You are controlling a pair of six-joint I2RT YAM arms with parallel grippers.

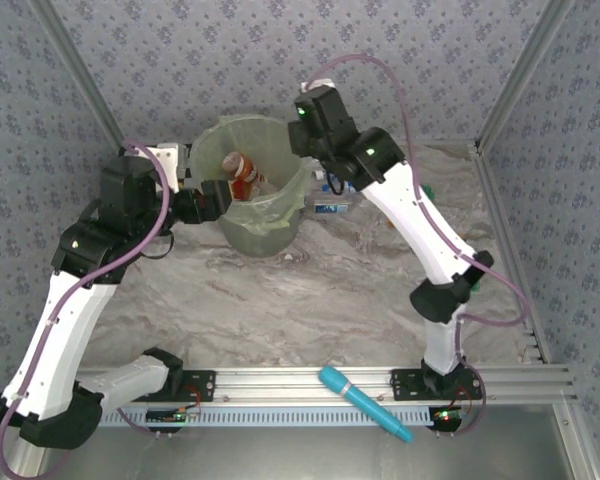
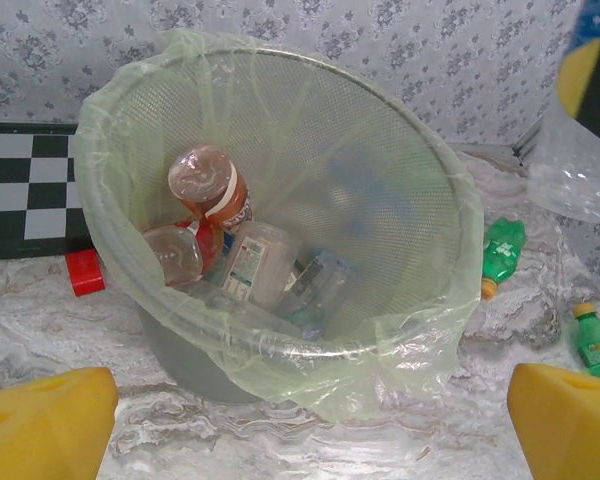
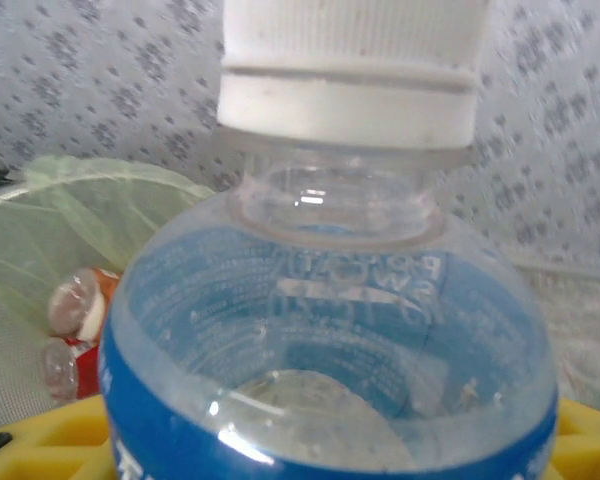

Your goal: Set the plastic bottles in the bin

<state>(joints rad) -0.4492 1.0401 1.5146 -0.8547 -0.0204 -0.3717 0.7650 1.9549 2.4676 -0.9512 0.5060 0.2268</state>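
Top external view: the big pale green bin [image 1: 265, 215] stands at the far side of the table [image 1: 310, 290], between the two arms. The left gripper [image 2: 305, 435] waits just beside the bin's left side. Its yellow fingers [image 2: 40, 420] are spread wide with nothing between them. The left wrist view looks down into the bin, which has a thin bag folded over its rim. A few bottles in the bin [image 2: 250, 265] lie in a heap at the bottom. One with a red and white label leans up, and clear ones lie next to it. The right gripper [image 3: 330, 455] squeezes a clear bottle [image 3: 330, 330] that has a white cap and a blue label. That bottle is up in the air near the bin's right rim, not inside the bin. Two green bottles [image 2: 502, 250] lie on the table to the right of the bin. A bottle with a blue label [image 1: 330, 207] lies there too, close to the bin. A small red block [image 2: 84, 272] sits on the table at the bin's other side. A blue-green pen [image 1: 365, 403] lies on the metal rail at the near edge.
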